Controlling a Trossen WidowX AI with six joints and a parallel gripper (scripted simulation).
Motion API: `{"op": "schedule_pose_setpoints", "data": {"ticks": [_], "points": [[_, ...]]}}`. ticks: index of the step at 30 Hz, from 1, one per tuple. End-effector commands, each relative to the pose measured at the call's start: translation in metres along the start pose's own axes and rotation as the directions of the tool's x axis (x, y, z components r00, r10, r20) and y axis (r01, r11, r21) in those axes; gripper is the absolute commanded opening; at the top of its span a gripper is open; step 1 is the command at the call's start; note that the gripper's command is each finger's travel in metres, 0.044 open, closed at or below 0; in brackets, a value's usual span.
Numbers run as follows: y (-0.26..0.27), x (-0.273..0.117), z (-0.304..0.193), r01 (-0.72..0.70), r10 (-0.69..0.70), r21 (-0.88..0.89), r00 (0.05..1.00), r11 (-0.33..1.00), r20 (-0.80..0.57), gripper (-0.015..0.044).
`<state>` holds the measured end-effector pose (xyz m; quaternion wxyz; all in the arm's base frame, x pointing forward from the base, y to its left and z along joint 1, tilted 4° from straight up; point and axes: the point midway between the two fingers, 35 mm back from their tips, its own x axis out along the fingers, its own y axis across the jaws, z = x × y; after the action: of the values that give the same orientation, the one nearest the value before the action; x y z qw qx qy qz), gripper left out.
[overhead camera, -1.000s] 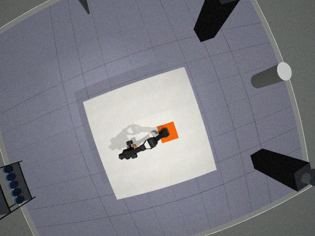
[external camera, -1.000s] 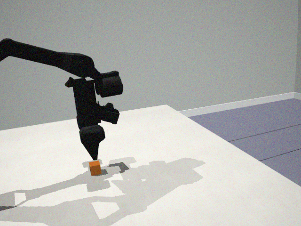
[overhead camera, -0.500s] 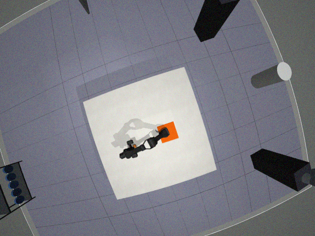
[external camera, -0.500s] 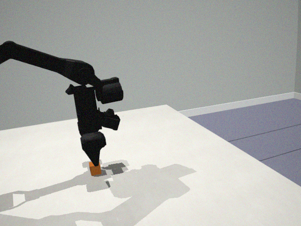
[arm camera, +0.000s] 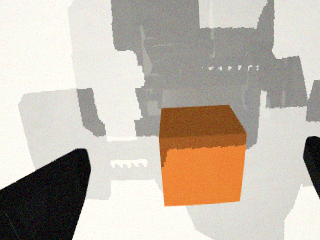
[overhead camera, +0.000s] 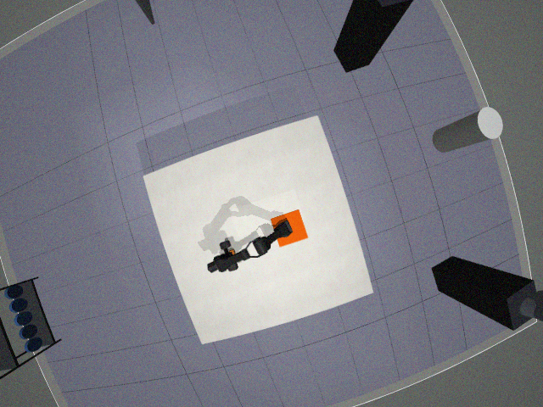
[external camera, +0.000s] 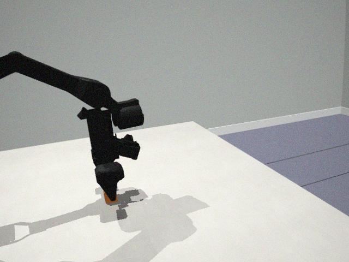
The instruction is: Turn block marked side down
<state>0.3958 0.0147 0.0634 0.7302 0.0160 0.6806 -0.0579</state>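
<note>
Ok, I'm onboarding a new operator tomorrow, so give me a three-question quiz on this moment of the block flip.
1. True or false: the gripper is shut on the orange block.
2. What does the block rest on? A) the white table B) the purple floor C) a tray
3. In the wrist view, the block sits between the two dark ______.

Key
1. False: the jaws stand wide open, one on each side of the block, holding nothing.
2. A
3. fingers
</note>
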Motion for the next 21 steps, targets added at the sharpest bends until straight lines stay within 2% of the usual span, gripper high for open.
{"op": "schedule_pose_setpoints", "data": {"ticks": [1,2,14,21], "points": [[0.0006,0.0087,-0.0028,-0.003,0.003,-0.006,1.000,1.000,-0.016,0.0440],[0.0006,0.0087,-0.0028,-0.003,0.003,-0.006,1.000,1.000,-0.016,0.0440],[0.0006,0.0087,-0.0028,-0.003,0.003,-0.006,1.000,1.000,-0.016,0.0125],[0.0006,0.0087,-0.0028,-0.003,0.003,-0.006,1.000,1.000,-0.016,0.0078]]}}
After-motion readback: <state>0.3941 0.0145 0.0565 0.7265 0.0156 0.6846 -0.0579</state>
